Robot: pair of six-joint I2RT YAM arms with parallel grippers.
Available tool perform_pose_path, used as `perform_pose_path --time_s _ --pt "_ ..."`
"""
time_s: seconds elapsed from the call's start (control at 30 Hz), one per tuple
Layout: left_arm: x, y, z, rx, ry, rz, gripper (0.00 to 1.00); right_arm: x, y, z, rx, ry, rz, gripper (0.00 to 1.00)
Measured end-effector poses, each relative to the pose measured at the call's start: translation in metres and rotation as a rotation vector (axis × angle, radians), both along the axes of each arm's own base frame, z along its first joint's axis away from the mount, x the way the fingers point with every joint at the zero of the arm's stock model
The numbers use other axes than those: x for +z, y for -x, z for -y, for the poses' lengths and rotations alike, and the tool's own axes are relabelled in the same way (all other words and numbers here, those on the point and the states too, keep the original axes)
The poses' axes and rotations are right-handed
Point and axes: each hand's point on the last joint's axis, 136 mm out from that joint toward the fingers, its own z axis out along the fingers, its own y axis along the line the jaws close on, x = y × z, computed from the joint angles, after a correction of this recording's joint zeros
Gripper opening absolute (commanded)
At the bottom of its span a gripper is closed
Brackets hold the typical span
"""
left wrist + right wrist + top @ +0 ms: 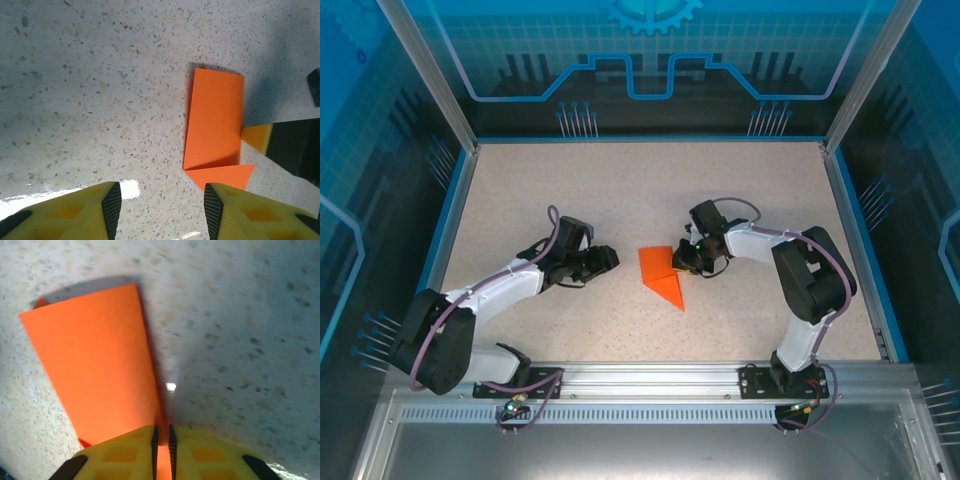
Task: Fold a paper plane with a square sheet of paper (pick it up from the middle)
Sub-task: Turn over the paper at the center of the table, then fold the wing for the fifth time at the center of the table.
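The square sheet of paper (655, 268) lies folded on the speckled table (520, 200) about midway between the two arms, a flat orange oblong with a triangular flap poking out at its near end. The right gripper (162, 432) is down at the sheet's right edge with its yellow jaws pressed nearly together and a sliver of orange caught between them, so it looks pinched on the paper. The left gripper (162, 200) hangs off the sheet's left side, not touching it, its jaws standing partly apart with just bare table between them.
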Motion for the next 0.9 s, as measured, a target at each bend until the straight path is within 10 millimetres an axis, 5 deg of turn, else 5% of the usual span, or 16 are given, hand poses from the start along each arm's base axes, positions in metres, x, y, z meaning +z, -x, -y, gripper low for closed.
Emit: perform_pose_path --time_s 0.33,0.9 --pt "-0.002 -0.001 0.008 -0.022 0.003 -0.009 0.5 -0.001 0.004 0.003 -0.184 -0.151 0.039 0.12" --pt "-0.016 -0.001 0.037 -0.077 0.057 -0.078 0.5 0.005 0.034 0.003 -0.319 -0.101 0.009 0.2"
